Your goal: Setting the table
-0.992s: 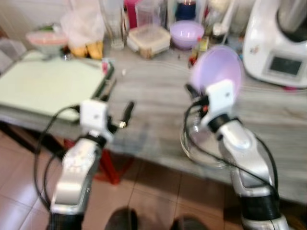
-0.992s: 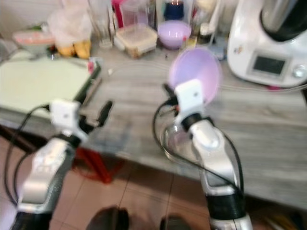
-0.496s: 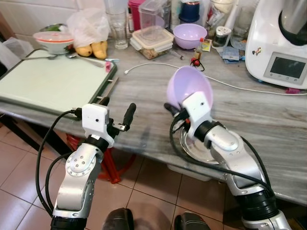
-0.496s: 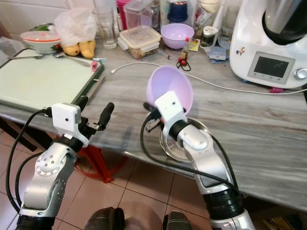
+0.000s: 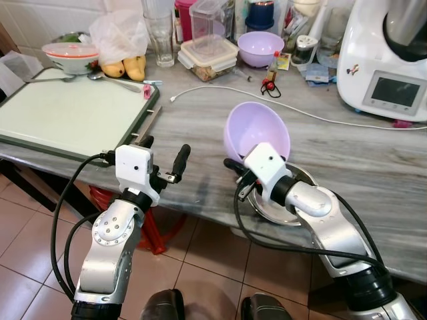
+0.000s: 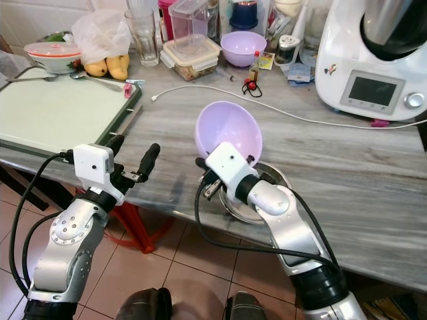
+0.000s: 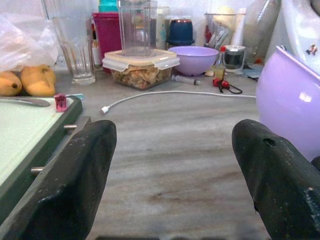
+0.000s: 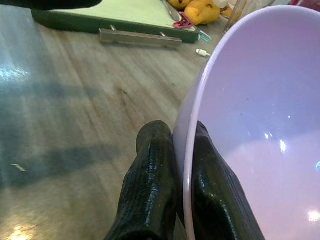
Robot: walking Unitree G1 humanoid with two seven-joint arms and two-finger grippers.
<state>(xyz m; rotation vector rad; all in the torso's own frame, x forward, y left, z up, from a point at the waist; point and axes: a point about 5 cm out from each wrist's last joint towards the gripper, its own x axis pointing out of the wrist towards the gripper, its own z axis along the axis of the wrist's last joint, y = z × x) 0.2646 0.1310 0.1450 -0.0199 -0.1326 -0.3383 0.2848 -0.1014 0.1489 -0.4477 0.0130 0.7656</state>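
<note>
The left gripper (image 5: 162, 157) waits with its fingers wide apart, over the table (image 5: 200, 133) edge. The right gripper (image 8: 172, 165) pinches the purple bowl (image 5: 257, 133) by its rim, tilted above a metal plate (image 5: 303, 179). The robot should probably level the bowl slowly, then set it flat.

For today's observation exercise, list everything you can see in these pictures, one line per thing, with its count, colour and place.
held bowl: 1, lilac, tilted above the metal dish, rim pinched by the right tool
metal dish: 1, silver, counter's front edge
second bowl: 1, lilac, back of counter
tray: 1, pale green, counter's left end
cable: 1, white, across the counter
food container: 1, clear, back of counter
glass: 1, clear, beside the container
mangoes: 2, yellow, behind the tray
kitchen machine: 1, white, right rear
left tool: open, at the counter's front edge
right tool: shut on the bowl's rim
</note>
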